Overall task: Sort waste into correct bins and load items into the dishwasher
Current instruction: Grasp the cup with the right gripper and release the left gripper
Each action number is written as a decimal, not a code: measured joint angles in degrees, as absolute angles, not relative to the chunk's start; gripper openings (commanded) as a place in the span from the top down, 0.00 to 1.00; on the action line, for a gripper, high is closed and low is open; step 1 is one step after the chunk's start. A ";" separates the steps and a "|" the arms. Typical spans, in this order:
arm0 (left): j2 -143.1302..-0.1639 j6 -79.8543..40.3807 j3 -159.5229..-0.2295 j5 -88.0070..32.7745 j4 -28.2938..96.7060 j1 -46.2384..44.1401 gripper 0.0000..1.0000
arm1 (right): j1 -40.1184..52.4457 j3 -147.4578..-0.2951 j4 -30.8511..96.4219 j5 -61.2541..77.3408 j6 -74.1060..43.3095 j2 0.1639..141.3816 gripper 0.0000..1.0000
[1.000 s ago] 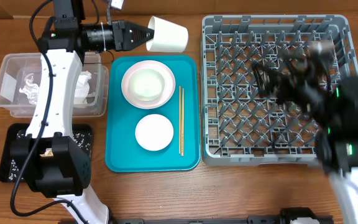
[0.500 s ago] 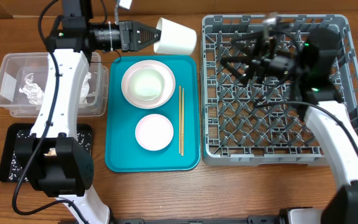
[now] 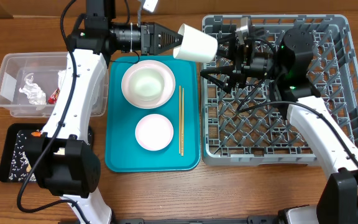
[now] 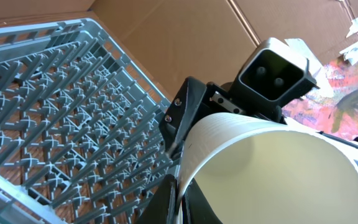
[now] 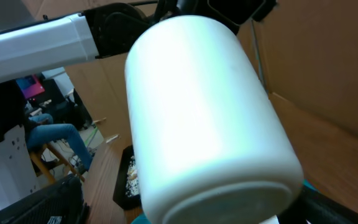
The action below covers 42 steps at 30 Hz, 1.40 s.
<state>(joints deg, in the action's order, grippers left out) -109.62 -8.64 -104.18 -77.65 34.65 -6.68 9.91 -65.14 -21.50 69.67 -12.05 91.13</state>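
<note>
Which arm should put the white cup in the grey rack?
Probably right. The right claw hangs open over the rack, beside the bottom of the cup. The left claw grips the cup's rim but sits outside the rack's edge.

The left arm stretches from its base at 7 o'clock on the surface up to 11 o'clock. There the wrist turns to point at 3 o'clock, with the left tool (image 3: 176,38) clamped on the rim of the cup (image 3: 197,45). The right arm runs from 5 o'clock up to 1 o'clock, wrist pointing at 9 o'clock, and the right tool (image 3: 219,57) faces the left one with fingers spread wide beside the cup's base.
</note>
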 measured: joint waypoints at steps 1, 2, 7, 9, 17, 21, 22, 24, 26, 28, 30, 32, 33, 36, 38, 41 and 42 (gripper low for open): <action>-109.62 -8.64 -104.18 -77.58 34.65 -6.76 0.96 | 10.17 -65.14 -21.98 69.65 -12.03 91.13 0.00; -109.62 -8.64 -104.18 -77.60 34.65 -6.79 0.96 | 10.31 -65.14 -22.59 69.63 -12.05 91.13 0.00; -109.62 -8.64 -104.20 -78.59 34.63 -6.79 0.96 | 10.98 -65.14 -25.74 68.95 -12.45 91.13 0.08; -109.62 -8.64 -104.25 -78.91 34.65 -6.79 0.96 | 11.03 -65.14 -26.04 68.66 -12.40 91.13 0.09; -109.62 -8.62 -104.29 -79.50 34.65 -6.79 0.96 | 11.79 -65.14 -28.40 67.59 -12.51 91.13 0.00; -109.62 -8.64 -104.29 -79.09 34.68 -6.79 0.96 | 12.10 -65.14 -28.62 65.95 -12.40 91.13 0.00; -109.62 -8.64 -104.29 -78.98 34.68 -6.79 0.96 | 12.16 -65.14 -28.69 65.69 -12.38 91.13 0.00; -109.62 -8.64 -104.29 -78.81 34.68 -6.79 0.96 | 12.16 -65.14 -28.73 65.30 -12.36 91.13 0.03; -109.62 -8.64 -104.29 -78.65 34.68 -6.79 0.96 | 12.16 -65.14 -28.73 64.90 -12.40 91.13 0.11; -109.62 -8.62 -104.29 -78.72 34.68 -6.79 0.96 | 12.16 -65.14 -28.71 64.18 -12.25 91.13 0.14; -109.62 -8.62 -104.29 -78.72 34.68 -6.79 0.96 | 12.16 -65.14 -28.73 63.81 -12.27 91.13 0.19; -109.62 -8.62 -104.29 -78.87 34.68 -6.79 0.96 | 12.14 -65.14 -28.69 63.46 -12.25 91.13 0.24; -109.62 -8.62 -104.29 -78.89 34.70 -6.79 0.96 | 12.14 -65.14 -28.71 63.20 -12.23 91.13 0.26; -109.62 -8.62 -104.29 -78.87 34.70 -6.79 0.96 | 12.10 -65.14 -28.84 62.57 -12.23 91.13 0.36; -109.62 -8.58 -104.29 -78.87 34.65 -6.79 0.96 | 12.10 -65.14 -28.99 62.52 -12.47 91.13 0.41; -109.62 -8.56 -104.29 -78.87 34.65 -6.79 0.88 | 12.10 -65.14 -29.15 62.54 -12.86 91.15 0.41; -109.62 -8.60 -104.31 -78.65 34.68 -6.79 0.83 | 12.10 -65.14 -29.21 62.48 -12.84 91.15 0.41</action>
